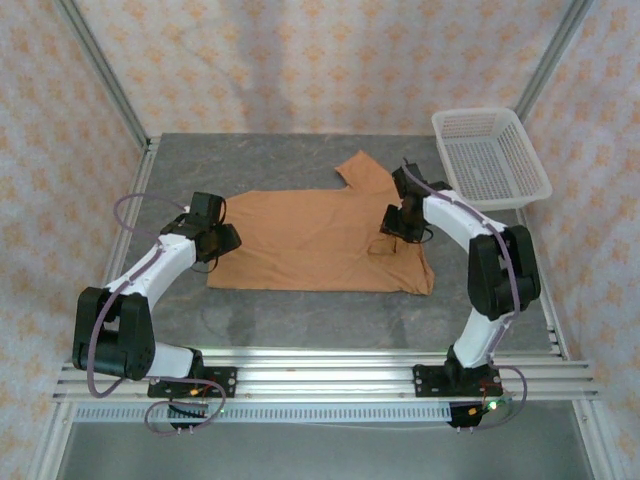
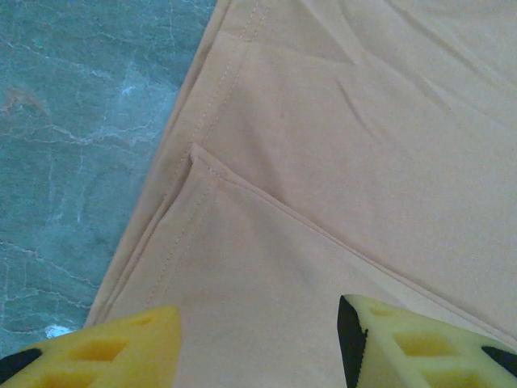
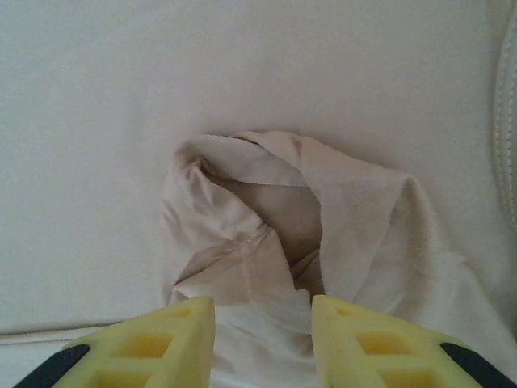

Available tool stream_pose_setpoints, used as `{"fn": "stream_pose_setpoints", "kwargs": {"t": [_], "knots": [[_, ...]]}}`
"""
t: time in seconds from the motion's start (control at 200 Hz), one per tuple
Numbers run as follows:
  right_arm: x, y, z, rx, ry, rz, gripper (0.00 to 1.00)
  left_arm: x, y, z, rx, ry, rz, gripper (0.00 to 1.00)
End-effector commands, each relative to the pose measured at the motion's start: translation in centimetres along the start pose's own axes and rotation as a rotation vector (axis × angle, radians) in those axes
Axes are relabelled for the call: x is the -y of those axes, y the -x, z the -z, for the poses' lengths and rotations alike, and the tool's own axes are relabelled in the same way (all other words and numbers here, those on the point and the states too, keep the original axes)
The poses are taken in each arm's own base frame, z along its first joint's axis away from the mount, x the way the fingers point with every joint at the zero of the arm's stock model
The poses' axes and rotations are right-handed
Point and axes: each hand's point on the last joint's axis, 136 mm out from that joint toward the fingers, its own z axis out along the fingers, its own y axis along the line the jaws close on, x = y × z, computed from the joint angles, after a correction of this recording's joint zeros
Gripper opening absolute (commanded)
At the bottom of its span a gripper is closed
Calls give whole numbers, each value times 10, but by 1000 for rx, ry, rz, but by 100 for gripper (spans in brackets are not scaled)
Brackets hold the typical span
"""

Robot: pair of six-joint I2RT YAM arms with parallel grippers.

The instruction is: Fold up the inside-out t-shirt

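Your inside-out t-shirt [image 1: 320,240] lies spread flat across the middle of the tabletop [image 1: 250,160], with one sleeve pointing toward the far edge, near the white basket [image 1: 480,115] at the far right corner. Your left gripper [image 2: 258,327] sits over the shirt's left edge, its yellow fingers [image 2: 121,343] spread wide with only flat cloth beneath them. Your right gripper [image 3: 262,315], on the shirt's right side, has its fingers partly open above a raised pucker of fabric, with nothing gripped between them yet.
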Motion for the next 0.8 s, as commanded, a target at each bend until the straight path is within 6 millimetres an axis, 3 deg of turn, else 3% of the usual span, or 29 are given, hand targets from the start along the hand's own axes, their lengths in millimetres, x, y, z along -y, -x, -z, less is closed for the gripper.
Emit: {"fn": "stream_pose_setpoints", "kwargs": {"t": [0.0,0.14,0.24,0.37,0.415,0.605,0.796], "knots": [[2,-1,-9,-4,-25,30,38,1,2,2,17,-9,12,55],[2,-4,-18,-29,-28,29,39,-1,0,1,10,-2,9,55],[2,-5,-21,-33,-24,23,34,0,1,2,15,-1,8,55],[0,-3,-16,-24,-22,18,5,0,1,1,12,1,6,54],[-1,-1,-10,-15,-22,21,0,0,2,1,14,1,4,54],[-13,16,18,39,-35,63,0,0,1,-3,11,1,9,53],[-22,32,8,9,-57,103,5,1,-3,-6,-3,-2,9,52]]}}
